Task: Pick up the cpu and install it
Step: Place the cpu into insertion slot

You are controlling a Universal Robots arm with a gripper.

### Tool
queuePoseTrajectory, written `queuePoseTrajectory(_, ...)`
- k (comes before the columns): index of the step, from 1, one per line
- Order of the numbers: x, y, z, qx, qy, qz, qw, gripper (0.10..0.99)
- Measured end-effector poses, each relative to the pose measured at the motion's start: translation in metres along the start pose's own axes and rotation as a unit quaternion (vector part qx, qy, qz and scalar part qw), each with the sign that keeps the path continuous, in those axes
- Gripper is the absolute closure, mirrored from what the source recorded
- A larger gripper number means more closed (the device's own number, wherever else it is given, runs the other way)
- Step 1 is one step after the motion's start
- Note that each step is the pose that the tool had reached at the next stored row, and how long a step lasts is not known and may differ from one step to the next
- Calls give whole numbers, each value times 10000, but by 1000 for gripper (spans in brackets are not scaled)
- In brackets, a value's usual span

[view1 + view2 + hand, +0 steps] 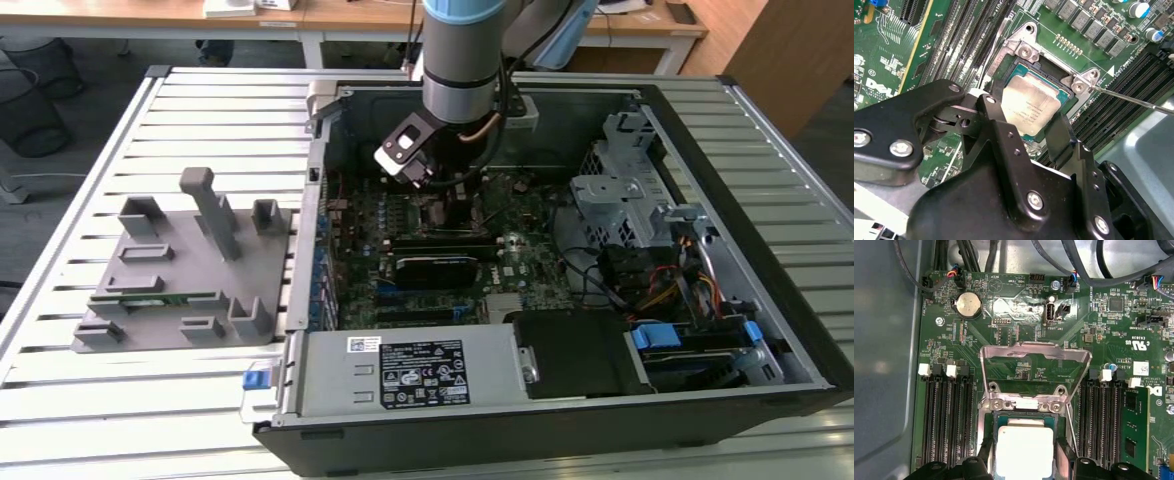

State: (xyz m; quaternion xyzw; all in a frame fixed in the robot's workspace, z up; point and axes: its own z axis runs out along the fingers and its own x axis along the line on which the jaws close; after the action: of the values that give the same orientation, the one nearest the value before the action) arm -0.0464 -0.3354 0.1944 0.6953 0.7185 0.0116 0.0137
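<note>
The cpu (1031, 105), a flat square chip with a silvery top plate, lies level in the open socket (1026, 50) on the green motherboard. In both wrist views my gripper (1026, 117) straddles it, a black finger (989, 107) open beside each of two opposite edges. The first wrist view shows the cpu (1024, 445) between the fingers (1064, 457), with the socket's metal load plate (1034, 357) tipped up beyond it. In the exterior view my gripper (447, 205) reaches down into the open computer case (747, 330), over the middle of the board.
Black memory slots (946, 415) flank the socket on both sides. A thin metal lever (1134, 100) sticks out beside the socket. The case holds a power supply (400, 370) and drive cage (627, 190). A grey fixture (174, 270) sits on the slatted table at the exterior view's left.
</note>
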Motion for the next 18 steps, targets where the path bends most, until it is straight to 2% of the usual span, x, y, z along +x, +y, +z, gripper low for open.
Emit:
queuePoseTrajectory(6,0,3,-65,4,1,0,10000,494)
queuePoseTrajectory(7,0,3,-79,5,1,0,10000,561)
queuePoseTrajectory(8,0,4,-95,7,2,0,10000,561)
queuePoseTrajectory(9,0,4,-110,9,2,0,10000,620)
queuePoseTrajectory(10,0,5,-123,10,1,0,10000,620)
queuePoseTrajectory(12,0,6,-144,12,2,0,10000,737)
queuePoseTrajectory(13,0,6,-153,13,2,0,10000,737)
queuePoseTrajectory(14,0,6,-162,14,2,0,10000,851)
queuePoseTrajectory(15,0,6,-169,15,2,0,10000,851)
queuePoseTrajectory(17,0,7,-181,18,2,0,10000,969)
queuePoseTrajectory(18,0,7,-188,19,2,0,10000,969)
